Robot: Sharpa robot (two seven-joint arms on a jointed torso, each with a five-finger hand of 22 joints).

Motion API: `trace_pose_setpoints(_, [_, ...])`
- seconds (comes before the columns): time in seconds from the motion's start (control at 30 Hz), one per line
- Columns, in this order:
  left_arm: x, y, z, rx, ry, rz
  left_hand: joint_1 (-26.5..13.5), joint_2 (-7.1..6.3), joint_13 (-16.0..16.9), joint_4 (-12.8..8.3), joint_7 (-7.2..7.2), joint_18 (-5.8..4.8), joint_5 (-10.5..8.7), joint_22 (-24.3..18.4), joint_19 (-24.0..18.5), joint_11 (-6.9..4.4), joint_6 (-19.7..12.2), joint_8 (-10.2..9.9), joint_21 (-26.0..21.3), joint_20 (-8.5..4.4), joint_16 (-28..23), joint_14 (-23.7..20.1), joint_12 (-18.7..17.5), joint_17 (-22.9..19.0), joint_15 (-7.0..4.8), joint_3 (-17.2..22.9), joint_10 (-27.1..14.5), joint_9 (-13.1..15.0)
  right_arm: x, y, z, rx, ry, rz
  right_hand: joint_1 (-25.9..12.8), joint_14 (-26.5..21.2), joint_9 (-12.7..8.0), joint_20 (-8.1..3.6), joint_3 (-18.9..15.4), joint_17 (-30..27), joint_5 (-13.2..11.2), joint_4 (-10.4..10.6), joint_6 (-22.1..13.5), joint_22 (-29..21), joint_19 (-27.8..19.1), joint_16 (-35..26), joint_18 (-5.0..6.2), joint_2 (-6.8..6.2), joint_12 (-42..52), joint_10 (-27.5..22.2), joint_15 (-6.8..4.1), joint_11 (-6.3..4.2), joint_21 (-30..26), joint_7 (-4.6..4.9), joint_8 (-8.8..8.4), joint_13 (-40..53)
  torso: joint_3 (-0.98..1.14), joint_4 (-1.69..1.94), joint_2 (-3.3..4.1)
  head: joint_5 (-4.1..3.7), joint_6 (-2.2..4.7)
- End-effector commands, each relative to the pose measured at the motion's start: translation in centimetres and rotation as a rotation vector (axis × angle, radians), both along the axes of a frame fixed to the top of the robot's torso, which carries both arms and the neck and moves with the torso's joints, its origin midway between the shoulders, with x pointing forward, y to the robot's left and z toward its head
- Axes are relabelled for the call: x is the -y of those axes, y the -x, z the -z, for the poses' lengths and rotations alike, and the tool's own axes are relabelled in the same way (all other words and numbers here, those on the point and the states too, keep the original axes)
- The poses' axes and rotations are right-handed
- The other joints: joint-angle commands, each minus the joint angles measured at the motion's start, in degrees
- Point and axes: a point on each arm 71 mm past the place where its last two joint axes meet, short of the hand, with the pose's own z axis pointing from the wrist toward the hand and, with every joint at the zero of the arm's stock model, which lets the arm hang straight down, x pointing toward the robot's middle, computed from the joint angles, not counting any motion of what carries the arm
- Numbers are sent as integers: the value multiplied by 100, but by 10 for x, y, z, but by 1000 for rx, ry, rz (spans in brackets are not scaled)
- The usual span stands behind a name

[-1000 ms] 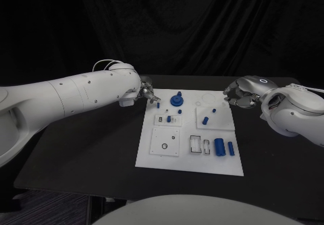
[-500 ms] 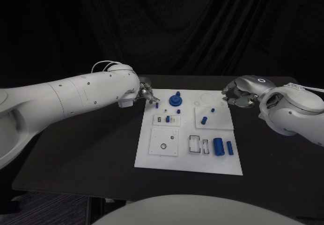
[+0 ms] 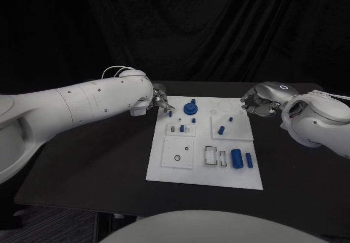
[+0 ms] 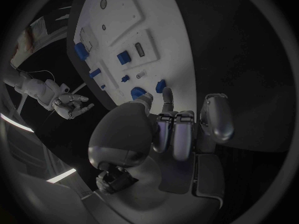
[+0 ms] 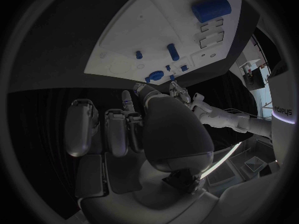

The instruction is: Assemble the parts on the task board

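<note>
Little has moved since the earlier frames: both hands hold their stations at the far end of the task board [image 3: 166, 169], left hand [image 3: 160, 104] at its ten o'clock corner, right hand [image 3: 259, 105] off the two o'clock corner. Both have fingers curled and grasp nothing I can make out. To begin well, the left hand should loosen its fingers and descend squarely over the small blue peg beside it, clear of the blue gear-topped part.

Black table [image 3: 95, 167], matte top; black draped curtain [image 3: 219, 40] behind; dark ribbed floor [image 3: 58, 223] below.
</note>
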Motion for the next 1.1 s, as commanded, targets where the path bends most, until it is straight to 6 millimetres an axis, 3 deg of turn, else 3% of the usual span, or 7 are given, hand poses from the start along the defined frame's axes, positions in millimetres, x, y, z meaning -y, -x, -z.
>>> trace_pose_setpoints(0.03, [4, 1, 1, -10, 14, 19, 1, 39, 1505, 28, -7, 70, -18, 496, -50, 50, -33, -37, -30, 1, 19, 585, 14, 1508, 42, -20, 609, 2, 0, 1, 1, 1, 1, 2, -54, 484, -5, 51, 27, 1158, 34, 8, 35, 1054, 26, -24, 65, -10, 16, 607, 40, 46, -23, 0, -14, 1508, 2, 11, 1, -21, -1])
trace_pose_setpoints(0.37, [4, 1, 4, -19, 6, 16, 20, 67, 1505, 17, -12, 71, 33, 498, -57, 51, -22, -43, -41, 9, 19, 585, 14, 1508, 47, -12, 609, 0, -1, 1, 1, -1, 1, 0, -55, 482, -8, 52, 36, 1153, 38, 5, 36, 1053, 25, -31, 66, -9, 16, 607, 41, 46, -28, 0, -15, 1508, -7, 7, 7, -33, -1])
trace_pose_setpoints(0.73, [7, 2, 6, -19, 11, 21, 38, 74, 1505, 8, -13, 72, 53, 499, -60, 51, -21, -46, -45, 11, 19, 585, 14, 1508, 48, -6, 609, -1, 0, 2, 0, -1, 0, 3, -56, 482, -10, 53, 39, 1154, 38, 3, 30, 1051, 23, -29, 67, -11, 16, 607, 41, 45, -34, 0, -19, 1508, 6, 0, 10, -46, -1])
trace_pose_setpoints(1.1, [8, 2, 7, -20, 10, 22, 65, 96, 1505, 0, -15, 73, 97, 503, -62, 49, -21, -54, -48, 14, 19, 585, 14, 1508, 48, 9, 609, -3, 0, 2, 1, -3, 1, 2, -56, 482, -10, 53, 39, 1154, 38, 3, 30, 1051, 23, -29, 67, -11, 16, 607, 41, 45, -34, 0, -19, 1508, -5, 7, -1, -39, -1])
